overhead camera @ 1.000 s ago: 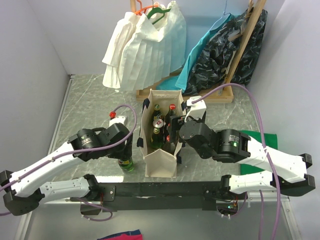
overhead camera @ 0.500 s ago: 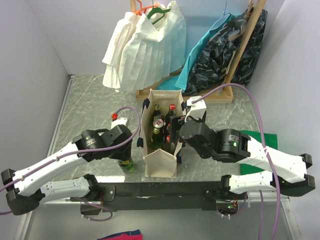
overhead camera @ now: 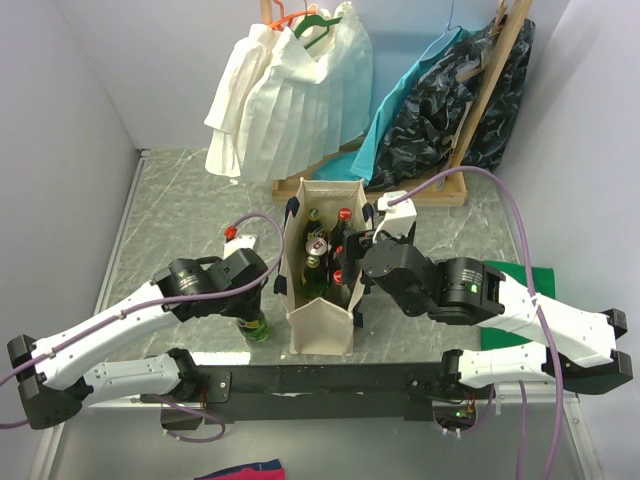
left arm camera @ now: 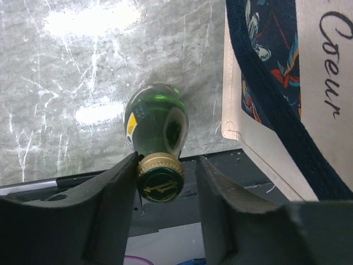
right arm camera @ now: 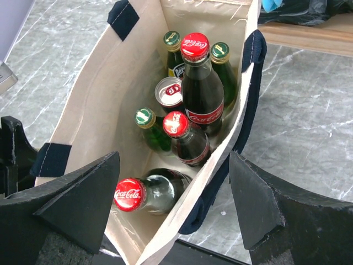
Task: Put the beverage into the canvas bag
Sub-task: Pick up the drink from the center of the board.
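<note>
A green glass bottle [overhead camera: 256, 328] with a gold-rimmed green cap [left arm camera: 160, 179] stands on the table left of the canvas bag [overhead camera: 320, 322]. My left gripper [overhead camera: 250, 300] is open and straddles the bottle's neck [left arm camera: 165, 168]; the left finger [left arm camera: 110, 204] touches the cap and a gap remains on the right. The cream bag with navy straps [left arm camera: 331, 83] stands upright and holds several bottles and a can [right arm camera: 168, 94]. My right gripper [overhead camera: 356, 268] is open over the bag's right wall [right arm camera: 174, 165], one finger inside and one outside.
A white pleated garment [overhead camera: 290, 90] hangs behind the bag. Teal cloth and a dark plastic sheet hang on a wooden rack [overhead camera: 450, 110] at the back right. A green pad [overhead camera: 518, 275] lies at the right. The black base bar [overhead camera: 320, 385] runs along the near edge.
My left arm has shifted a little to the right and settled around the green bottle's neck. The right arm and the bag have hardly moved.
</note>
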Robot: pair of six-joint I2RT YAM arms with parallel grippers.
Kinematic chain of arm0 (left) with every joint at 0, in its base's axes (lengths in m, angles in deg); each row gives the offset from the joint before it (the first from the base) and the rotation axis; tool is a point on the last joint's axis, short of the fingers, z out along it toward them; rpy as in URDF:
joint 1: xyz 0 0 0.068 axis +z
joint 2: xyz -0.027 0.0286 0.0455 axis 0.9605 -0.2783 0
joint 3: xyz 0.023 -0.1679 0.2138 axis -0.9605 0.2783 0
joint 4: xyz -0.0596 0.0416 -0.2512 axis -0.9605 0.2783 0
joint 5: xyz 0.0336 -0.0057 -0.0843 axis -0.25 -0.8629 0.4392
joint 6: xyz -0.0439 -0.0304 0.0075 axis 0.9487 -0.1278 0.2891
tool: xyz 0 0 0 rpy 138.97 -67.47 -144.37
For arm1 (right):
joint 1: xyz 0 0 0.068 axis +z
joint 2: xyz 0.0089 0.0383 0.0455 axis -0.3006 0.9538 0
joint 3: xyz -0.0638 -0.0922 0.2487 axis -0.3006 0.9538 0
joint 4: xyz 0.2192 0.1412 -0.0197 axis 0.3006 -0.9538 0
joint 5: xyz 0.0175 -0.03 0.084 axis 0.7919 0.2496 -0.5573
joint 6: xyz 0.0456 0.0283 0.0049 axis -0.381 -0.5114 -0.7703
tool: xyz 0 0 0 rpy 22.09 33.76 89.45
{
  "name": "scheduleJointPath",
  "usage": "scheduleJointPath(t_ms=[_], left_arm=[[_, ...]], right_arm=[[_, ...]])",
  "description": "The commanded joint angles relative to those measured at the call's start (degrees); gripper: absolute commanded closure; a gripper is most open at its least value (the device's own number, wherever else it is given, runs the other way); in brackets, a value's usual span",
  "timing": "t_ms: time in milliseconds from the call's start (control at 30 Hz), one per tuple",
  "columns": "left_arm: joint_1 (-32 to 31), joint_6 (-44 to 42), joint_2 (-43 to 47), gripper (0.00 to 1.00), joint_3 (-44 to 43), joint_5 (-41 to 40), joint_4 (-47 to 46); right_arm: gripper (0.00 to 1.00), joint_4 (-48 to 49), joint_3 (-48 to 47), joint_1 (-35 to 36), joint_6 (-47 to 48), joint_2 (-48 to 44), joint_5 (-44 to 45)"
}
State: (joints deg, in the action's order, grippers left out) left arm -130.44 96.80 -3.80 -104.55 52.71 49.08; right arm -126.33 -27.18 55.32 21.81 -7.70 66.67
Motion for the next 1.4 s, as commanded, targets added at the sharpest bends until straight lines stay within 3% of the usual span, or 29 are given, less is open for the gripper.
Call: scheduleJointPath(t_ms=[0, 133, 233, 267, 367, 1233, 1367], left_arm=[[0.3, 1.4, -0.3, 0.51, 0.2, -0.5, -2.3], [0.3, 1.3, -0.2, 0.60, -0.1, -0.8, -2.0], [0.5, 1.0, -0.4, 0.75, -0.3, -0.8, -2.1], [0.5, 1.0, -0.4, 0.86, -0.3, -0.9, -2.1], [0.4, 0.8, -1.0, 0.99, -0.7, -1.2, -1.8], [0.6, -2.0, -1.9, 0.99, -16.7, -7.1, 1.8], [0.5, -1.7, -1.4, 0.99, -17.6, -8.0, 2.8]], right_arm=[[0.14, -0.4, 0.3, -0.4, -1.0, -1.3, 1.1], [0.14, -0.3, 0.3, -0.4, -0.9, -1.3, 1.1], [0.14, -0.2, 0.4, -0.6, -0.6, -1.3, 1.0], [0.14, -0.2, 0.3, -0.5, -0.6, -1.1, 1.0], [0.14, -0.3, -0.1, -0.5, -0.4, -0.9, 1.0], [0.14, -0.1, 1.1, -1.2, -1.6, 0.0, 0.7], [0.18, -1.1, 2.1, -1.2, -3.4, 0.0, 0.6]])
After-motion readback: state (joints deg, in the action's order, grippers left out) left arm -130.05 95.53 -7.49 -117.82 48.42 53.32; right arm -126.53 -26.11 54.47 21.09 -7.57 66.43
